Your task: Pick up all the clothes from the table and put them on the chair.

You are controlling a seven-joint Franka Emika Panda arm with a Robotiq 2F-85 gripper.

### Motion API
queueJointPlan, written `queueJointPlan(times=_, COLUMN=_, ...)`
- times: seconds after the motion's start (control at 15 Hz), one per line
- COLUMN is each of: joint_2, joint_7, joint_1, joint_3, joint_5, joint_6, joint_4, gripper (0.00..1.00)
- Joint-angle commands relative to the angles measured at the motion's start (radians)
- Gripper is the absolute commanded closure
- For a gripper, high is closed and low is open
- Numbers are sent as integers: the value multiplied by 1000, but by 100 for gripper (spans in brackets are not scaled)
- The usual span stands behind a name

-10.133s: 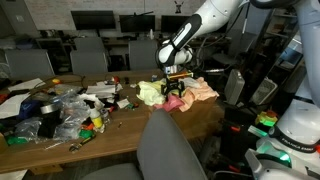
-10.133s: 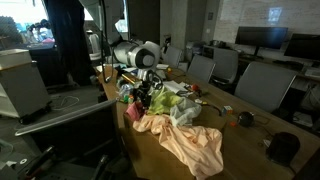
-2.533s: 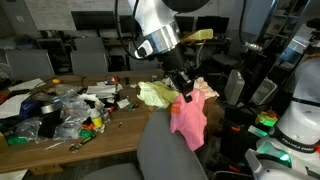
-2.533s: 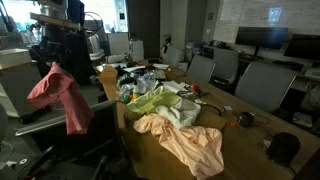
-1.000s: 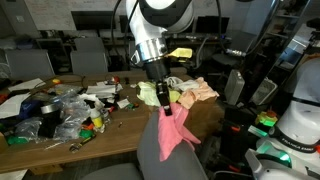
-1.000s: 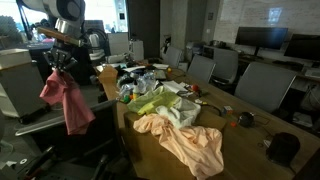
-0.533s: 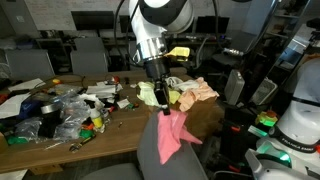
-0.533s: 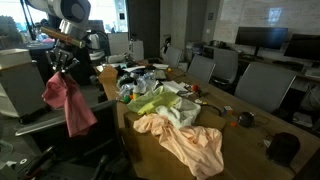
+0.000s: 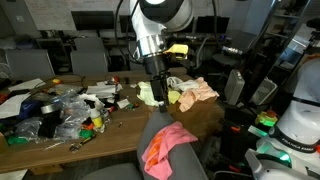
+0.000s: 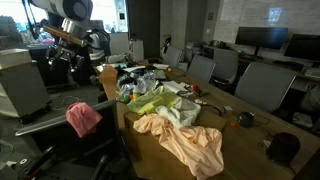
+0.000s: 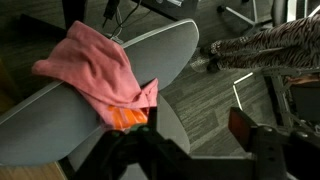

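A pink garment [image 9: 165,148] [image 10: 84,118] [image 11: 95,65] lies draped over the grey chair [image 9: 190,162] [image 10: 45,118] [image 11: 160,55]. My gripper [image 9: 160,97] [image 10: 61,62] [image 11: 190,140] hangs well above it, open, with nothing between its fingers. In both exterior views more clothes lie on the brown table [image 9: 130,122] [image 10: 245,150]: a pale yellow-green one [image 9: 149,93] [image 10: 155,102], a peach-orange one [image 9: 197,90] [image 10: 190,145] and a white one [image 10: 186,112].
Clear plastic bags and small colourful odds and ends [image 9: 60,110] cover the table's far part. Dark desks with monitors [image 9: 95,20] and grey chairs [image 10: 260,85] stand behind. A white machine base [image 9: 295,125] stands beside the chair. Zebra-patterned fabric [image 11: 265,45] shows on the floor side.
The gripper has opened and let go of the pink garment, which dropped from hanging under the fingers onto the chair. The arm has moved up and sideways.
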Motion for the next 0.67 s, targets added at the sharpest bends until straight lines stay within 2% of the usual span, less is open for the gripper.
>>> queueJointPlan(times=0.0, joint_2=-16, joint_7=29, joint_1=-23, joint_3=-21, joint_5=13, joint_6=9, joint_4=22, gripper=0)
queueJointPlan(times=0.33, joint_2=-51, joint_7=121, joint_1=-99, joint_3=-109, joint_5=-27, joint_6=55, joint_4=54, gripper=0)
queueJointPlan(times=0.6, joint_2=-54, joint_7=208, joint_1=-153, joint_3=-169, joint_5=-104, joint_6=127, joint_4=92, gripper=0)
